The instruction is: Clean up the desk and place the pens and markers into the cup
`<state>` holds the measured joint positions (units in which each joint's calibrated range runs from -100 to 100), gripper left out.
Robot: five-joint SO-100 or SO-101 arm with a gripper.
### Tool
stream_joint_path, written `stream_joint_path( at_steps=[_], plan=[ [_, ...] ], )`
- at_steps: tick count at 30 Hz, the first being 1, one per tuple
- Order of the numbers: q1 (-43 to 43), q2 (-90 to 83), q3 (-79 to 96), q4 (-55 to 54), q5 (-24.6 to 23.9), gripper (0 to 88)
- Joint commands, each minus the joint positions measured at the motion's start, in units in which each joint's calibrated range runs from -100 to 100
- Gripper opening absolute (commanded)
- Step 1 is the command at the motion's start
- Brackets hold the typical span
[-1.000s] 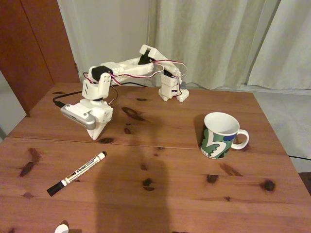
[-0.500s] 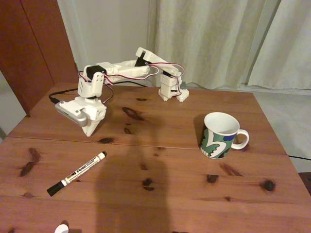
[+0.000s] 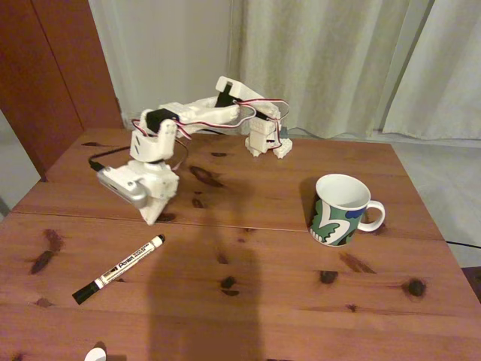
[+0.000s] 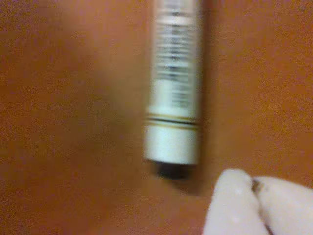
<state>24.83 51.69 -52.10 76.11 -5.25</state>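
Gripper (image 3: 155, 217), fingertips together and empty, pointing down at the desk (image 3: 248, 301) just beyond the marker's (image 3: 119, 269) white end. Marker lies flat near the front-left in the fixed view; cup (image 3: 340, 210) stands upright, well apart at right.

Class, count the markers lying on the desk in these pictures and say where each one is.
1. The marker lies flat on the front left of the desk in the fixed view, just ahead of the gripper and far left of the cup.
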Motion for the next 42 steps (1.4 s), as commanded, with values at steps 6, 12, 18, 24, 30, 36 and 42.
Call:
stream_joint_path(
  at_steps=[6, 12, 18, 24, 30, 36, 42],
  plan=[
    [-4.9, -0.9, -2.8, 0.2, -2.3, 0.8],
    [-5.0, 0.5, -2.4, 0.2, -2.6, 0.8],
    [-5.0, 2.7, -3.0, -0.4, -2.5, 0.9],
    [-4.8, 2.8, -3.0, -0.5, -2.0, 7.2],
    [-4.7, 2.7, -3.0, -0.6, -2.3, 10.5],
    [-4.4, 3.3, -2.8, -4.7, -2.6, 10.5],
    [-3.8, 3.3, -2.5, -5.4, -2.5, 10.4]
  ],
)
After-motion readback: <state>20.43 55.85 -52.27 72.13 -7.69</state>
